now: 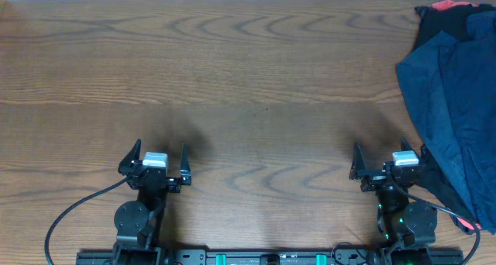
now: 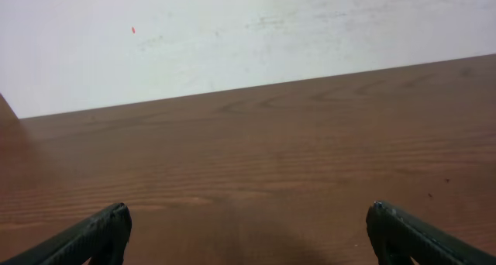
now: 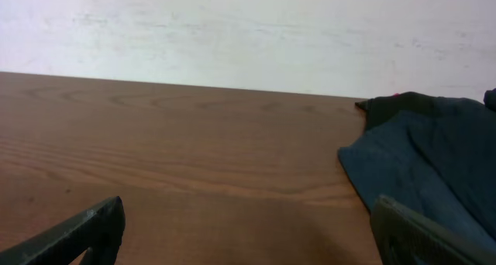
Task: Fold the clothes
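Observation:
The clothes (image 1: pixel 457 94) are a heap of dark navy-blue cloth at the table's right edge, with black and red pieces (image 1: pixel 453 9) at the far end. The heap also shows at the right of the right wrist view (image 3: pixel 434 164). My right gripper (image 1: pixel 390 158) is open and empty at the front right, just left of the heap's near part; its fingers show in the right wrist view (image 3: pixel 248 234). My left gripper (image 1: pixel 161 153) is open and empty at the front left, far from the clothes; the left wrist view (image 2: pixel 246 234) shows only bare wood between its fingers.
The wooden table (image 1: pixel 248 87) stretches between and beyond both arms. A white wall (image 2: pixel 232 32) stands behind the table's far edge. Black cables (image 1: pixel 70 218) run from the arm bases at the front edge.

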